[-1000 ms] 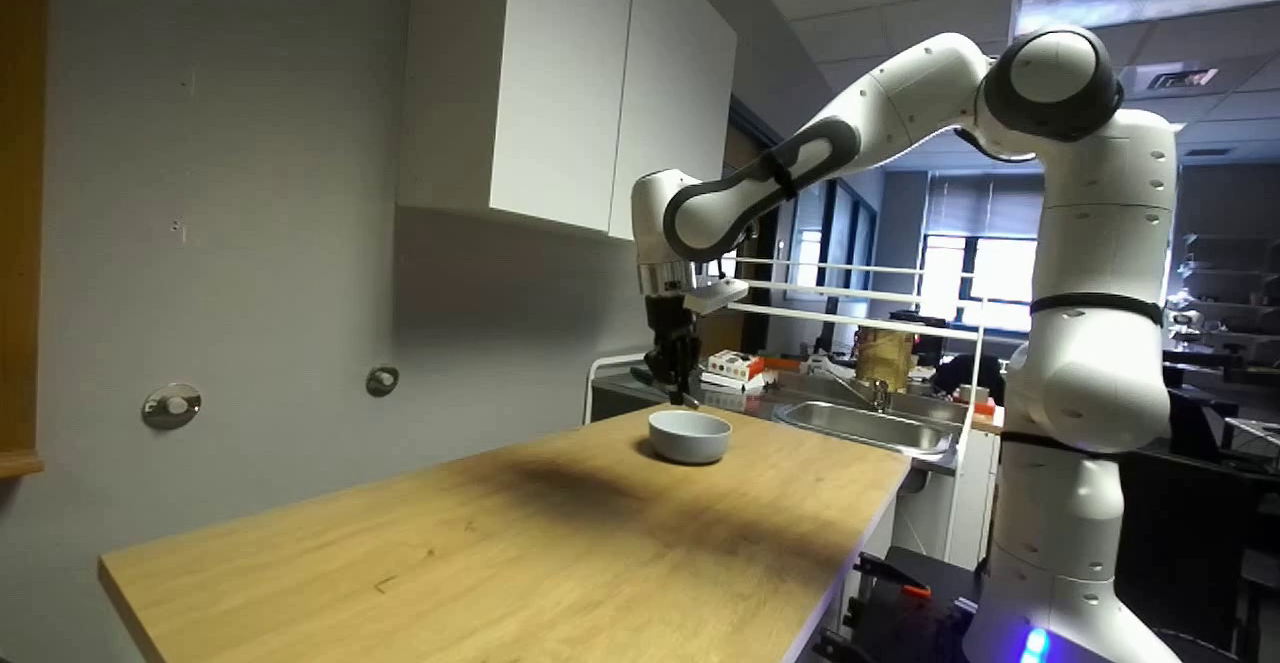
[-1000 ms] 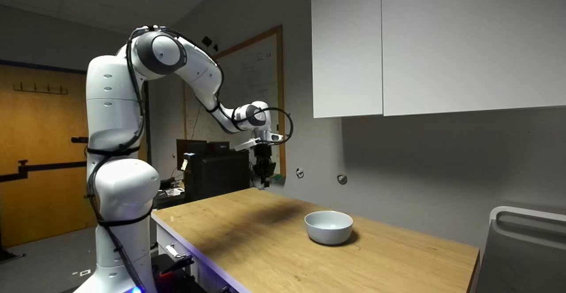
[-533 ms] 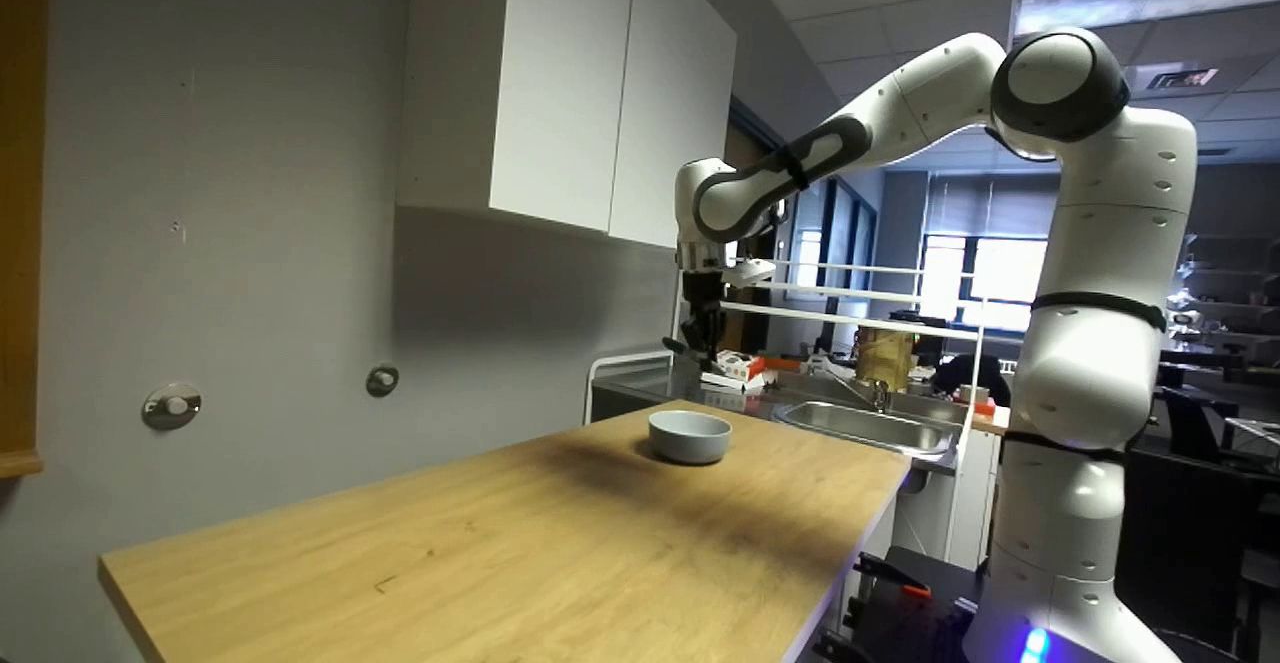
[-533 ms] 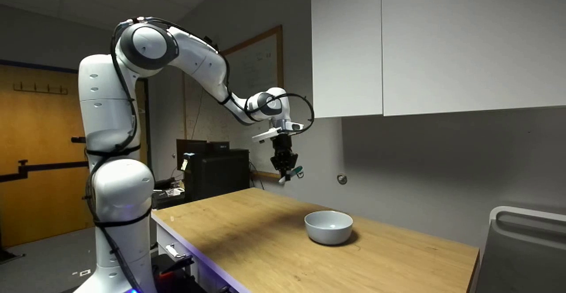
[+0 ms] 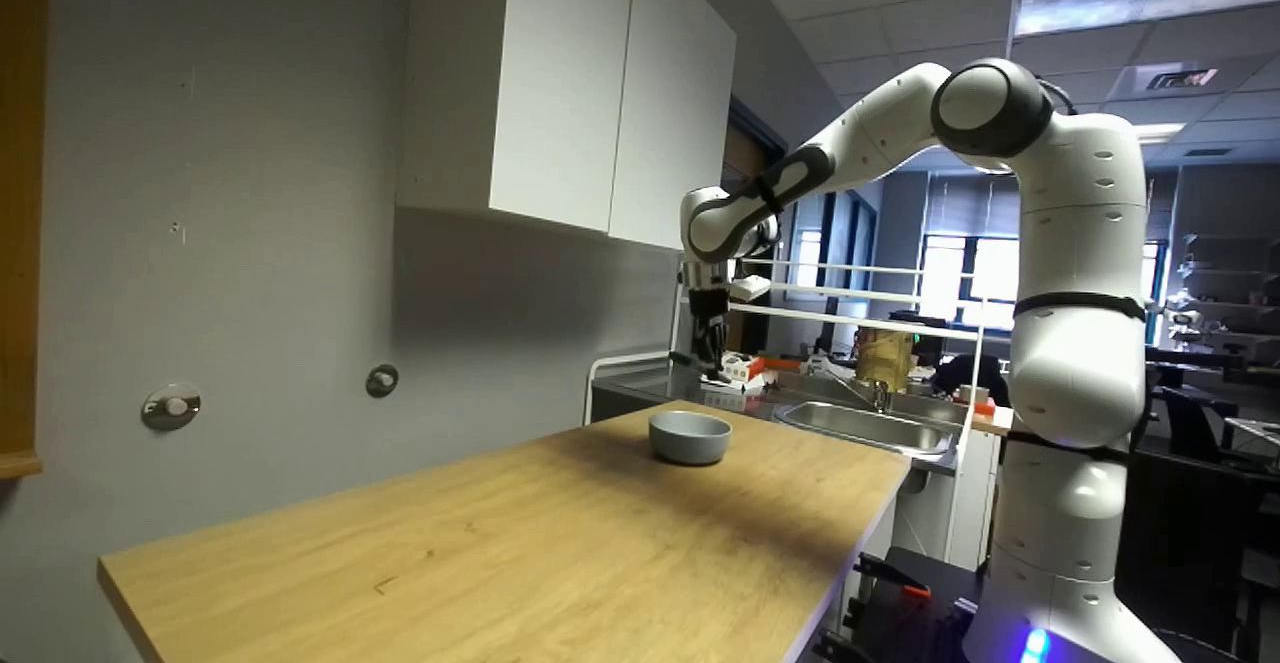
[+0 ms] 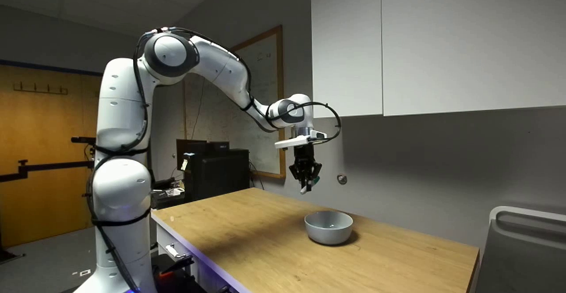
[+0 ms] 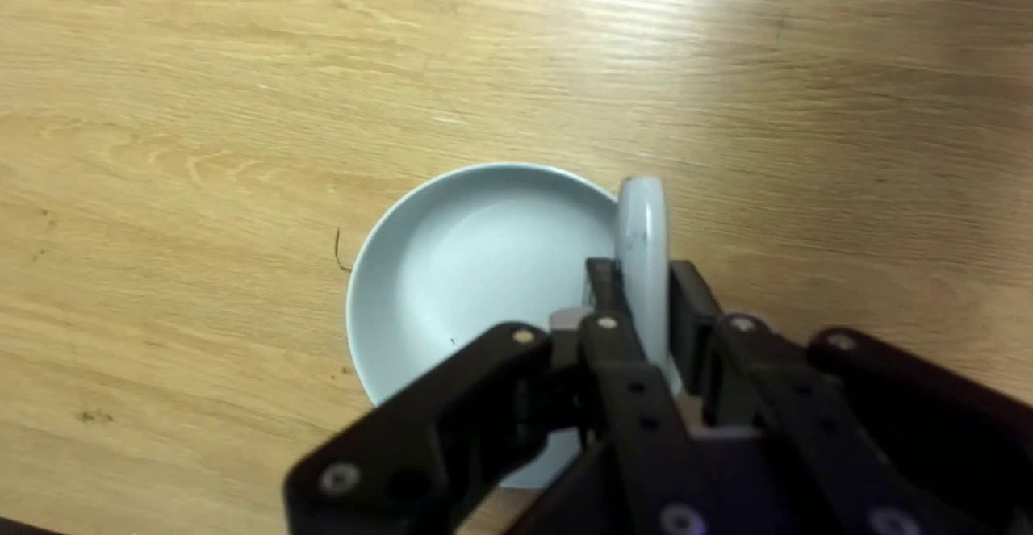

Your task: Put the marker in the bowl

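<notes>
The jaws pinch a white, green-ended marker (image 7: 644, 248), holding it higher than the grey-white bowl (image 6: 328, 232) and apart from it. The bowl sits upright on the wood-grain table (image 6: 389, 262). Beyond the bowl, in an exterior view, is a metal sink (image 5: 870, 426).

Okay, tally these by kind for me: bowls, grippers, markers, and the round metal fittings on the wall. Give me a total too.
1 bowl
1 gripper
1 marker, held in the gripper
2 round wall fittings
Total: 5
</notes>
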Robot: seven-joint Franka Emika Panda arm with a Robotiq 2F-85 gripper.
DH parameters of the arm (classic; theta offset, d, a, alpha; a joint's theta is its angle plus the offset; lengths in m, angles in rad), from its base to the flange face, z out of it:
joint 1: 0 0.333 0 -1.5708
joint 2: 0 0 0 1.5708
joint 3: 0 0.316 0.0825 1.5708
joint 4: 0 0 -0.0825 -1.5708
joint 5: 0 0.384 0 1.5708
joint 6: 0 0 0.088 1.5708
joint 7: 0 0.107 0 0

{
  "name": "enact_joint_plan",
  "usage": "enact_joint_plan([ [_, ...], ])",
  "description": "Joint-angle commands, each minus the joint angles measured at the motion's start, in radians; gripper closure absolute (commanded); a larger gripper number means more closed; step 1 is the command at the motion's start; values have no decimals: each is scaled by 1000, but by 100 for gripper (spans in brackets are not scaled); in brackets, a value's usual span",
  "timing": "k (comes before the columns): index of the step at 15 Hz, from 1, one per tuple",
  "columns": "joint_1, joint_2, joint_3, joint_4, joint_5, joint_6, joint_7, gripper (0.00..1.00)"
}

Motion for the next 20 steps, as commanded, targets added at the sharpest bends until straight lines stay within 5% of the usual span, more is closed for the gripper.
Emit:
enact_joint_plan([
  [1, -13, 160, 13, 178, 44, -45, -116, 87],
  [12, -85, 461, 71, 451, 129, -88, -300, 87],
  [13, -89, 474, 74, 459, 130, -95, -301, 59],
  [20, -94, 420, 83, 382, 122, -76, -287, 15],
])
